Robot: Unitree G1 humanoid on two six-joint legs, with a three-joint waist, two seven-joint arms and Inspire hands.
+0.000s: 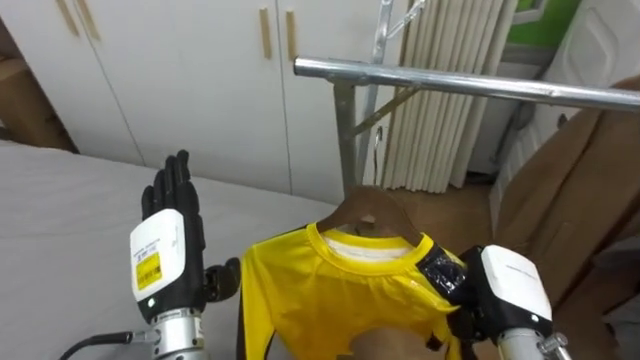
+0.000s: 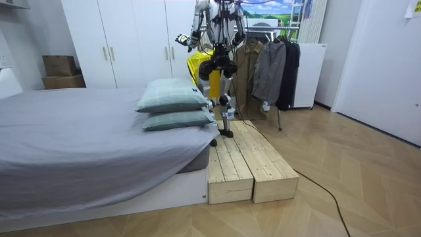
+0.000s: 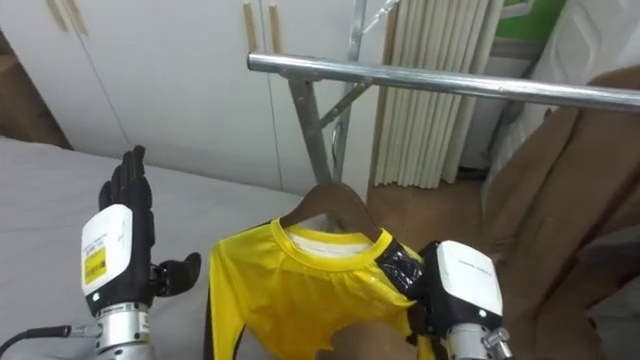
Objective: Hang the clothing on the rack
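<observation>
The right hand (image 1: 497, 287) comes in from the lower right with its dark fingers (image 1: 443, 272) curled over the right shoulder of the yellow shirt (image 1: 340, 295), clamped on the cloth where the hanger's arm runs beneath it. The shirt sits on a brown wooden hanger (image 1: 371, 211), whose curved neck rises from the collar; its hook cannot be made out. Shirt and hanger are held low, below the metal rail (image 1: 470, 86), apart from it. The left hand (image 1: 166, 245) is raised just left of the shirt, fingers straight and pointing up, thumb out towards the cloth, holding nothing. A brown coat (image 1: 590, 200) hangs on the right. Behind are the white wardrobe (image 1: 180, 70) and the grey bed (image 1: 60, 200). In the room view the robot stands on a wooden platform (image 2: 253, 164) beside the bed, with 2 pillows (image 2: 172, 105) near it.
</observation>
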